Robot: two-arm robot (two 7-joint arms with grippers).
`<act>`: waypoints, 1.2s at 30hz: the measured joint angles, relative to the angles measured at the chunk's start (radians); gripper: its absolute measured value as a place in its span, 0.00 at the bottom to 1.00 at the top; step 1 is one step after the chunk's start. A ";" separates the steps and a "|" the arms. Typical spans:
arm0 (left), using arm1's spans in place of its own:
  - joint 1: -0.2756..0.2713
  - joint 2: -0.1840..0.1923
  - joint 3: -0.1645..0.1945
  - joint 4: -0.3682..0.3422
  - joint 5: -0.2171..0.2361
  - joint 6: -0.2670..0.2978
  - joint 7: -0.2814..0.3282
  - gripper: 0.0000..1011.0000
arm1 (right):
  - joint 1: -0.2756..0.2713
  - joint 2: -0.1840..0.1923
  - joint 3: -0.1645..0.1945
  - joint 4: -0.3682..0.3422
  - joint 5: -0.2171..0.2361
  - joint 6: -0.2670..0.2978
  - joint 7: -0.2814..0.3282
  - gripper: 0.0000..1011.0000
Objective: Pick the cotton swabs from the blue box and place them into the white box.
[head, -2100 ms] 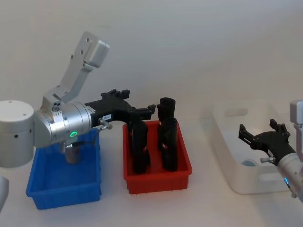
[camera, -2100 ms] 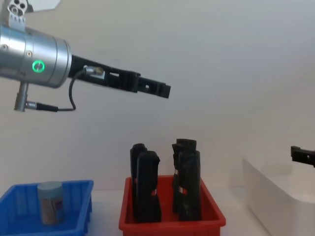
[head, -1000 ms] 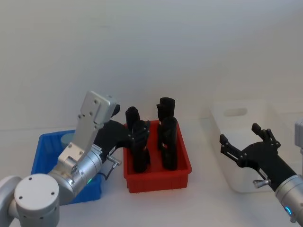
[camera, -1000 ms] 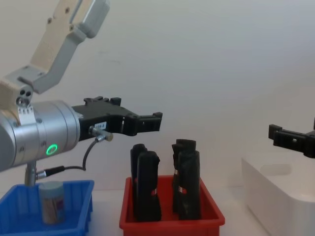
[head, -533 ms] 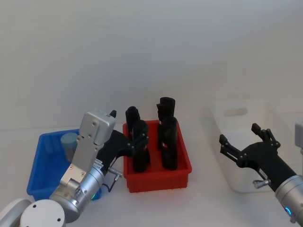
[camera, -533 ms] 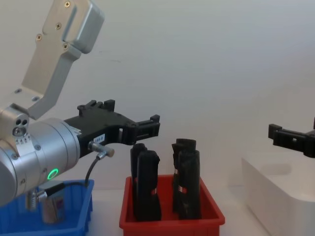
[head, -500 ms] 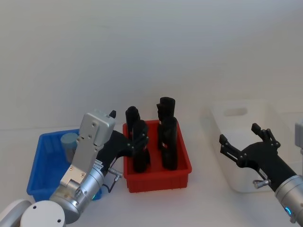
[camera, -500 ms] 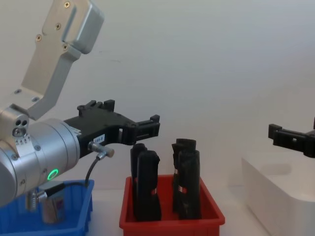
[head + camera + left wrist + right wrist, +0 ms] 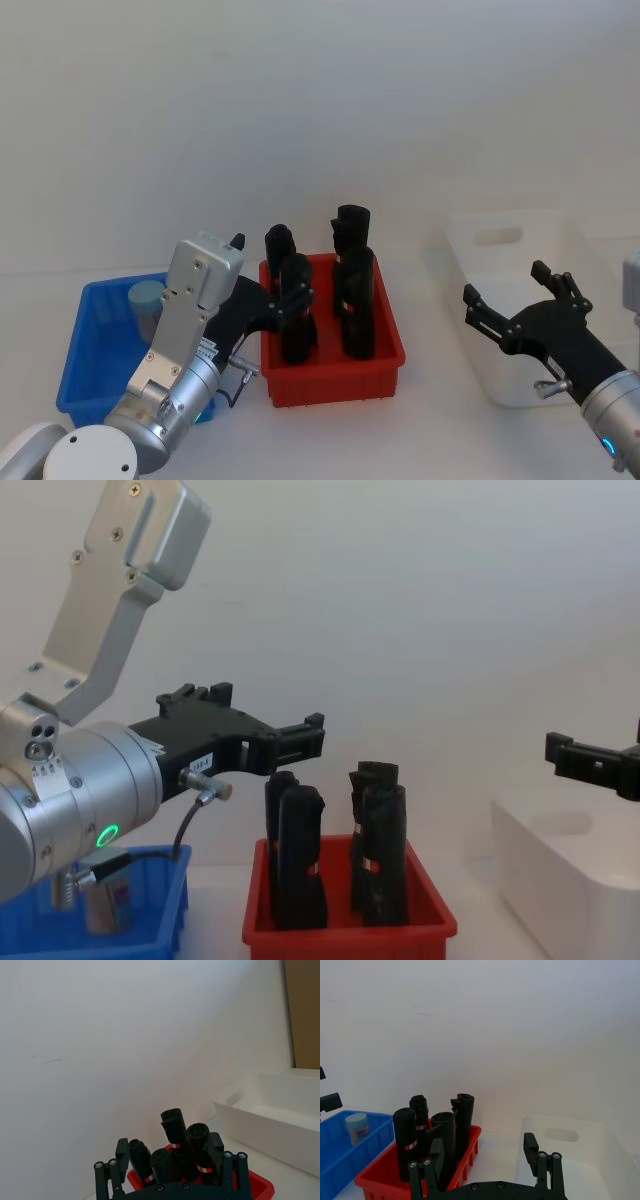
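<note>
One jar of cotton swabs [image 9: 147,308] with a pale lid stands upright at the far end of the blue box [image 9: 80,352]. The right wrist view shows the same jar [image 9: 356,1128] in the blue box [image 9: 340,1156]. My left gripper [image 9: 272,312] hangs open and empty above the right edge of the blue box, pointing toward the red bin. In the chest view it [image 9: 305,738] is well above the bins. My right gripper [image 9: 505,285] is open and empty, raised just left of the white box [image 9: 470,305].
A red bin [image 9: 330,378] holding several tall black objects [image 9: 352,290] stands between the blue box and the white box. My left arm's silver body [image 9: 80,800] hides part of the blue box [image 9: 150,942] in the chest view. A plain white wall lies behind.
The left arm has sunk a little. The right gripper has come out of the white box, moving left. Nothing has moved in the last half second.
</note>
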 joint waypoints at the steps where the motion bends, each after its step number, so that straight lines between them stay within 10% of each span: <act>1: 0.000 0.000 0.000 0.000 0.000 0.000 0.000 0.99 | 0.000 0.000 0.000 0.000 0.000 0.000 0.000 0.99; 36: 0.000 0.000 0.000 0.001 -0.001 0.000 0.000 0.99 | 0.017 -0.002 0.003 0.022 -0.015 0.024 0.013 0.99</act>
